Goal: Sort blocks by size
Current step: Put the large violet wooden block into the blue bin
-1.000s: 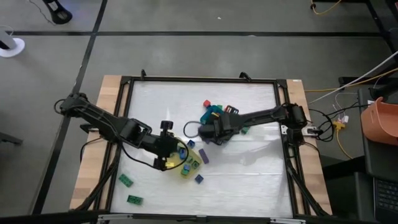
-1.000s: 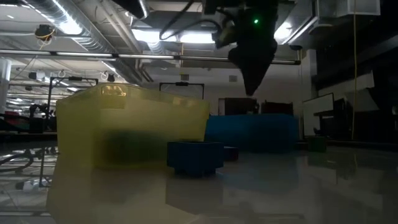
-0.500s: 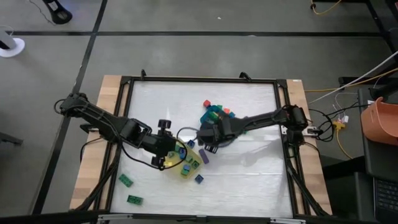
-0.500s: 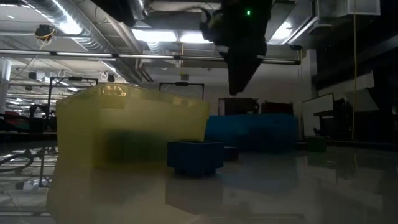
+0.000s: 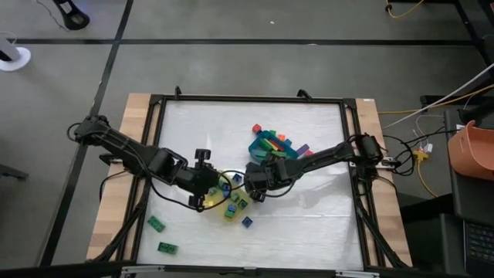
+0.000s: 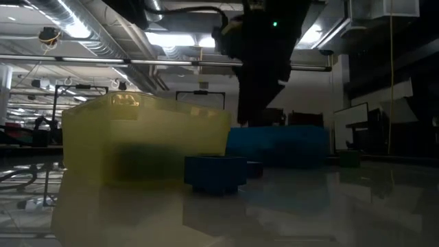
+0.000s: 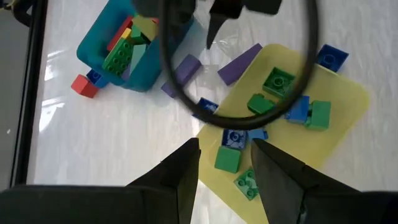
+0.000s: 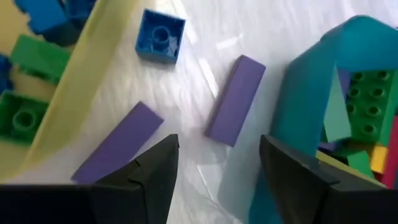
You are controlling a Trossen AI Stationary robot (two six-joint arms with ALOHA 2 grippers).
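1. Both arms: matte black, slim jointed links, left arm (image 5: pixel 127 150) at frame left, right arm (image 5: pixel 328 153) at frame right.
2. Left gripper (image 7: pixel 226 163): two dark tapered fingers, flat inner faces.
3. Right gripper (image 8: pixel 214 163): same black wedge-shaped fingers.
4. Black cable loops at each wrist.
5. Green LED lit on the arm at top centre of the low view.

The glossy white worktop (image 5: pixel 309 224) carries a yellow tray (image 7: pixel 348 106), a teal tray (image 7: pixel 146 71), two purple bars (image 8: pixel 235 99) between them, and loose green blocks (image 5: pixel 157 224) near one corner.
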